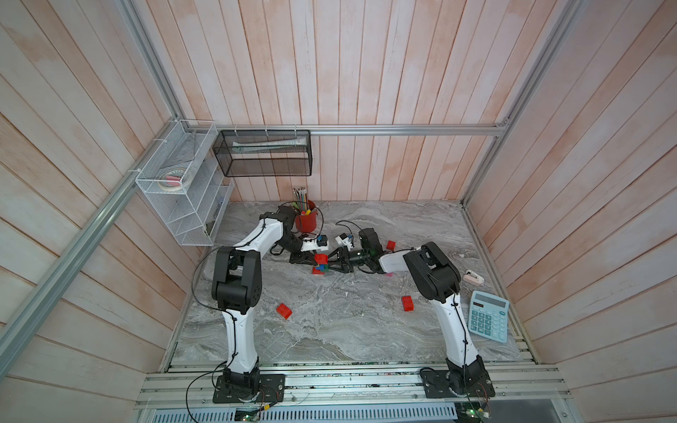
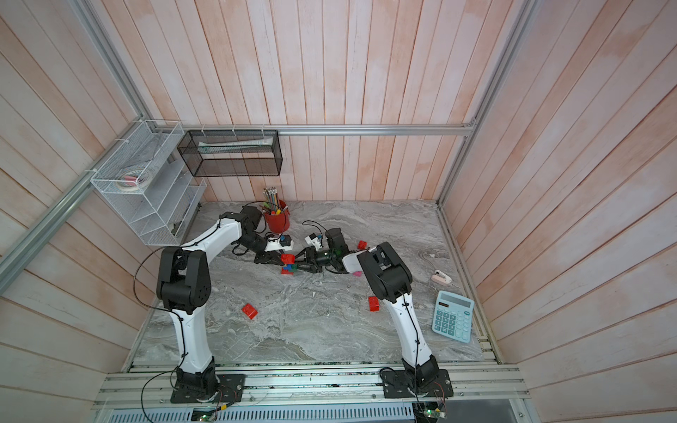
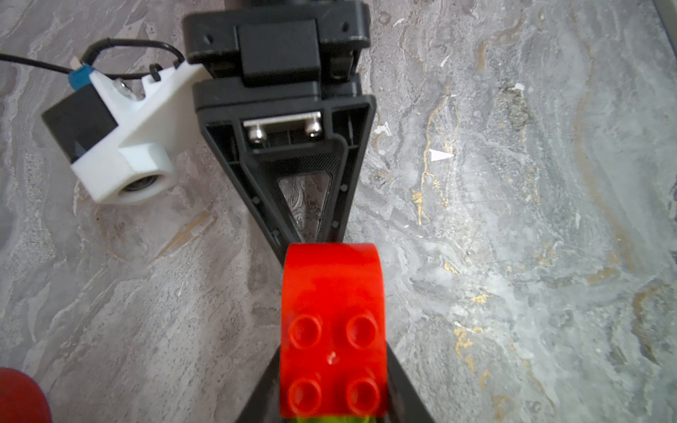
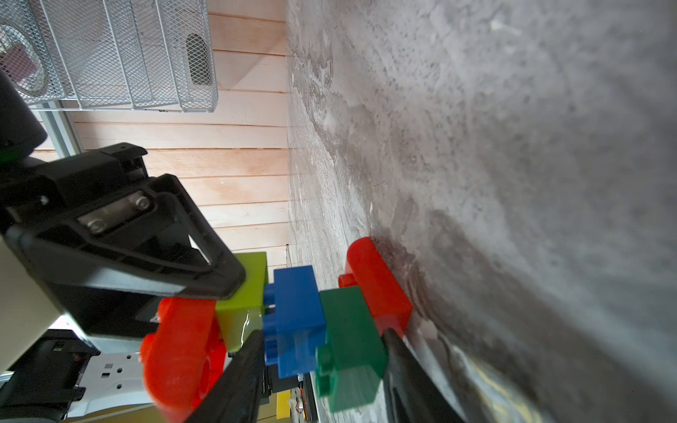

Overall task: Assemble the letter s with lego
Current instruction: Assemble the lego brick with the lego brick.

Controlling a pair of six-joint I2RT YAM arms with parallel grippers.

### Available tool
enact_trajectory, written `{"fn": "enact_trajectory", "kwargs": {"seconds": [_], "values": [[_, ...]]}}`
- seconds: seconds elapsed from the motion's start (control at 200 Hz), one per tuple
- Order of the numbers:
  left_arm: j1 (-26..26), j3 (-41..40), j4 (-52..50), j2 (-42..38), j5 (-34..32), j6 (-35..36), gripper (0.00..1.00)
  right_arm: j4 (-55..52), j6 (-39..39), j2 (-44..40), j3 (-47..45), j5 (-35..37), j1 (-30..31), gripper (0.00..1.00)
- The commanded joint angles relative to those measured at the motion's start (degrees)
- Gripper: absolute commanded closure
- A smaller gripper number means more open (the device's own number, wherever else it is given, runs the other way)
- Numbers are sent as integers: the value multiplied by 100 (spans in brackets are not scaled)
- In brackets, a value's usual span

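At the near left a loose red brick [image 1: 284,311] lies on the table [image 1: 329,329], well apart from the work, so I judge it can wait. My left pincer [image 1: 317,261] reaches in from the left and is closed on the upper end of the lego stack [image 1: 320,268], which stands at the middle of the table. Its tips flank the top red brick [image 3: 331,329], and one tip lies against the lime green brick [image 4: 243,293] just beneath. Under those sit the blue brick [image 4: 296,315], the dark green brick [image 4: 348,340] and the bottom red brick [image 4: 377,289], which rests on the table. Between lime and blue I can see bare studs, so I judge that joint is not fully seated, and pressing it home is the step in hand. To do it well I should push straight down along the stack, not at a slant, or the upper pair may hinge off its studs. My right pincer [image 1: 329,267], reaching in from the right, looks closed around the blue and dark green bricks, one tip above them and one below. It should brace firmly and not twist. Whether the offsets read as an S yet I cannot tell. Farther right another red brick [image 1: 407,303] lies near and a small red brick [image 1: 391,245] far.
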Motion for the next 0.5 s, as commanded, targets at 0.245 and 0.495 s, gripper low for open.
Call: {"fn": "enact_trajectory", "kwargs": {"seconds": [0.245,0.495], "values": [[15,-335,29,-3,-593,-46,73,-262,-127,141,-269,165,-78,49],[23,-344,97,-24,-687,-56,73,-343,-205,166,-335,225,-75,48]]}}
